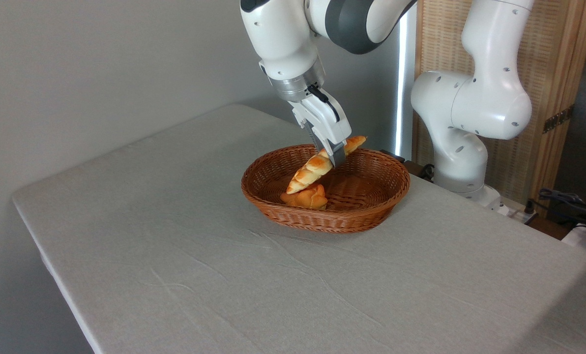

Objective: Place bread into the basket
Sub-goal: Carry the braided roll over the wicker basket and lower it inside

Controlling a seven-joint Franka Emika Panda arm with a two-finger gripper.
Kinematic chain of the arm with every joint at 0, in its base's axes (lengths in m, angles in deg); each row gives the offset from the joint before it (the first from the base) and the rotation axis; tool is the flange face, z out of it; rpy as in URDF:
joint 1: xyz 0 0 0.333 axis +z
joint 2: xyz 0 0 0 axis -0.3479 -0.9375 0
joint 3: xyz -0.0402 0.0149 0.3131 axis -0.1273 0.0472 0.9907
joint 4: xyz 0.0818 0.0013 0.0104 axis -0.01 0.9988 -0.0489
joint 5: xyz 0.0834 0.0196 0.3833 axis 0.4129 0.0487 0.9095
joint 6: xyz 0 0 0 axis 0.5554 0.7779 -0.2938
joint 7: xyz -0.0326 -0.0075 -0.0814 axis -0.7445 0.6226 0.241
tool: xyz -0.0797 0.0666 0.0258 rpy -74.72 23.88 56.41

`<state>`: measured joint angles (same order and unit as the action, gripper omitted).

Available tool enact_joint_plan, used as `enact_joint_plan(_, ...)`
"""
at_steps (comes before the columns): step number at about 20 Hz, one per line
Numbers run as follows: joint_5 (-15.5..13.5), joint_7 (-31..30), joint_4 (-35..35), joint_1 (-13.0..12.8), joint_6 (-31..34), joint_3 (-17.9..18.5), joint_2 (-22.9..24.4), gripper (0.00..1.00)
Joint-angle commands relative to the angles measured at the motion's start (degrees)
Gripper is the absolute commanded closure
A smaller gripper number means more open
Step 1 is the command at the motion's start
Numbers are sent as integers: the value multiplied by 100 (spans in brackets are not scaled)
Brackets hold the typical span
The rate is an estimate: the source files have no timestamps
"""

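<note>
Fixed camera: the claw (336, 154) is opening around the bread (317, 166), tilted over the basket (371, 209). The loaf's low end, below-left of the claw, meets 1 round bun (307, 198) inside.

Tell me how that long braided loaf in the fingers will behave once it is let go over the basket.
The loaf looks stiff: with the fingers a bit above its middle, it shows no sag. Its glossy crust may be slippery, so it could slide. Tilted, low end close over the round bun, it would probably tip onto the bun and settle inside the basket.
</note>
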<state>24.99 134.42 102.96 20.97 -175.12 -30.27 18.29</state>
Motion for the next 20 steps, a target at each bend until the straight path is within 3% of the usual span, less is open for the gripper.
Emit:
enact_joint_plan(1, 117, 127, 69, 9, -6, 45, 19, 0)
enact_joint_plan(8, 785, 127, 210, 18, -103, 54, -7, 0)
enact_joint_plan(20, 882, 110, 79, 45, -313, 107, 36, 0)
